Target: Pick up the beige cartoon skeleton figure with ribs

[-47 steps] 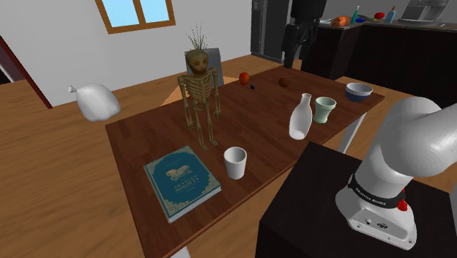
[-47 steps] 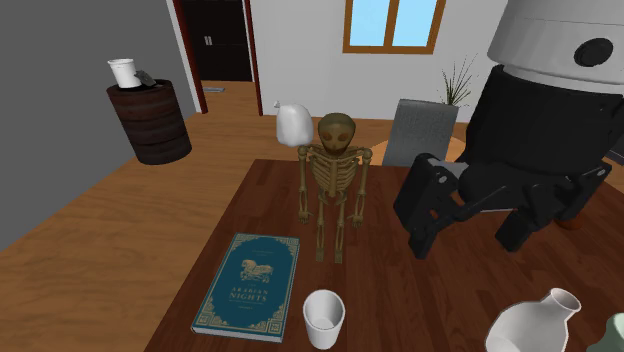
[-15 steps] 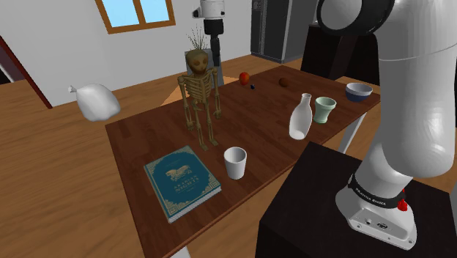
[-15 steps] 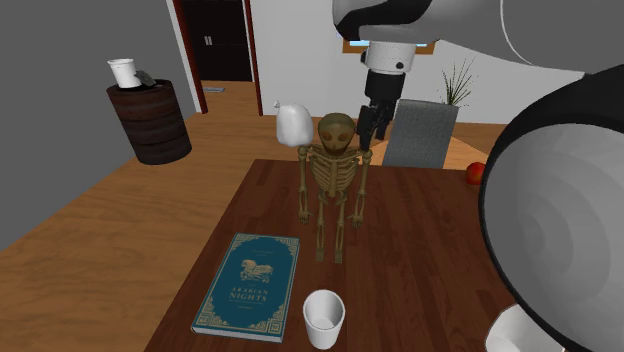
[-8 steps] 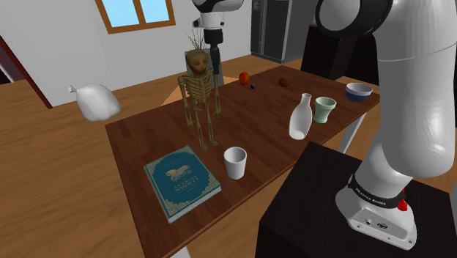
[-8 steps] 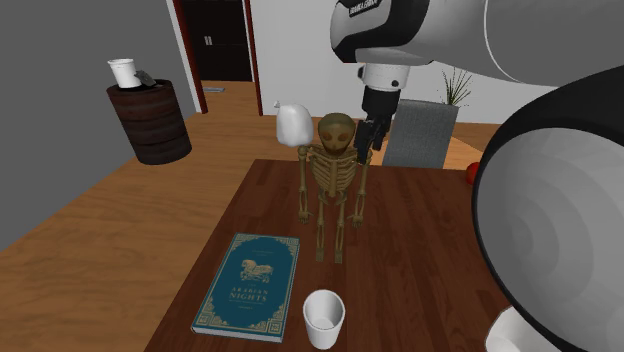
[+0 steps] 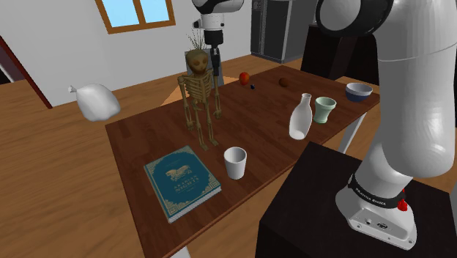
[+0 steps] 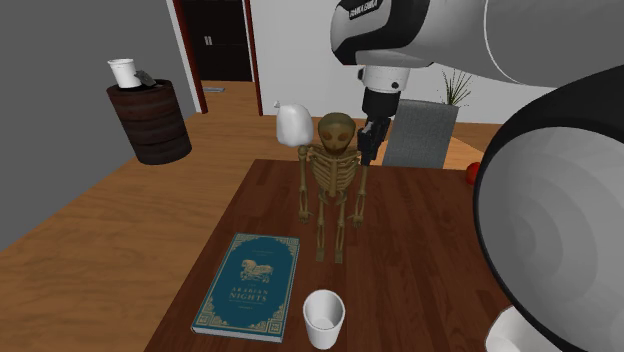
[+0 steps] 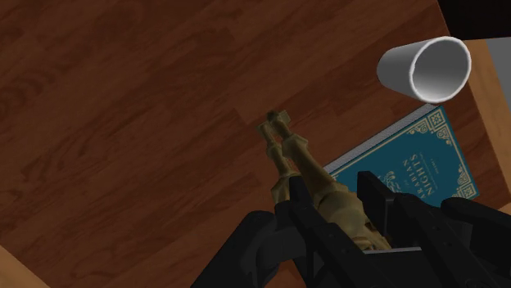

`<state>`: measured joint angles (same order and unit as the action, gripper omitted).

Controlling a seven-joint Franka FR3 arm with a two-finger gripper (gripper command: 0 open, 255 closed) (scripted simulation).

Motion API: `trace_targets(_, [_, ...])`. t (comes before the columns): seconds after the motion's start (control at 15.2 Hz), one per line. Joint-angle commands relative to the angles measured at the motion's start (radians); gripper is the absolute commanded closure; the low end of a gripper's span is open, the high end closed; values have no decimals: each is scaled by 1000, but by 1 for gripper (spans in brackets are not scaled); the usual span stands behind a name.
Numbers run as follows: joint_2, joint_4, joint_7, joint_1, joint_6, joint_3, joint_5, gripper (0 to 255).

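The beige skeleton figure (image 7: 199,94) with ribs stands upright near the back of the dark wooden table (image 7: 146,133). My black gripper (image 7: 215,61) hangs down at its upper body, on the side toward the shoulder view's right, just below the skull. The second exterior view has the gripper (image 8: 368,140) at the shoulder of the skeleton (image 8: 335,182). In the wrist view the two fingers (image 9: 300,201) clasp the arm of the skeleton (image 9: 288,155) at the shoulder, and its legs run down to the tabletop beyond my gripper (image 9: 334,198).
A teal book (image 7: 181,182) and a white cup (image 7: 235,162) lie in front of the skeleton. A white vase (image 7: 299,117), green cup (image 7: 324,110) and blue bowl (image 7: 358,91) stand at the shoulder view's right. A grey chair (image 8: 418,130) stands behind the table.
The gripper came down a little beside the skeleton's head, and its fingers closed on the upper body. The skeleton stays standing in the same spot.
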<state>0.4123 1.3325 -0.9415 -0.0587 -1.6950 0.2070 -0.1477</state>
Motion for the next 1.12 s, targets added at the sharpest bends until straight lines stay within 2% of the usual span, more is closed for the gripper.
trace_targets(0.0, [1,0,0,0,0,0,0,255])
trace_targets(0.13, [0,1,0,0,0,0,0,255])
trace_targets(0.4, [6,-63,4,4,57,0,-1,255])
trace_targets(1.06, [51,-268,15,22,218,-1,-8,255])
